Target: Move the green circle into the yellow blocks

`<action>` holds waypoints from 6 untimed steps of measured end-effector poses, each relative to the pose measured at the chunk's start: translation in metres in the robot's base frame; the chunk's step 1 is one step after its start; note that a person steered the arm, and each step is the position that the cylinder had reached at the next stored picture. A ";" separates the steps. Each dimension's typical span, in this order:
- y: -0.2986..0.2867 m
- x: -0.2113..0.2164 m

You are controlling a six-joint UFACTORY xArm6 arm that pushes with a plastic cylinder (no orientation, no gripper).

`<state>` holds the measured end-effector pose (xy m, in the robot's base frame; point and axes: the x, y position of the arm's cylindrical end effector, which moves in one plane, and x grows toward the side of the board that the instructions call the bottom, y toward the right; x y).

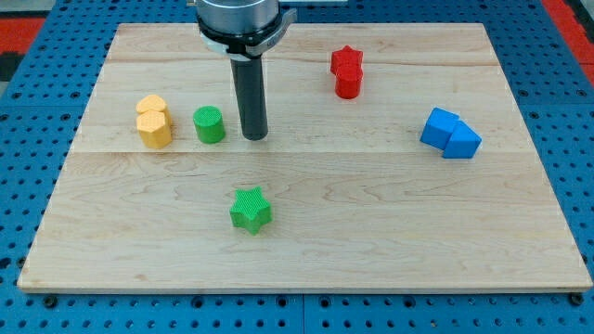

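The green circle (209, 124) stands on the wooden board at the view's left. Two yellow blocks (153, 121) sit touching each other just to its left, with a small gap between them and the green circle. My tip (254, 137) rests on the board just to the right of the green circle, a short gap apart from it. The dark rod rises from the tip to the arm's head at the view's top.
A green star block (251, 210) lies below the tip, toward the view's bottom. Two red blocks (347, 71) sit touching at the view's upper right. Two blue blocks (450, 134) sit touching at the right. The board's edge (306, 289) runs along the bottom.
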<state>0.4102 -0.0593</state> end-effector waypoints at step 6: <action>-0.012 -0.002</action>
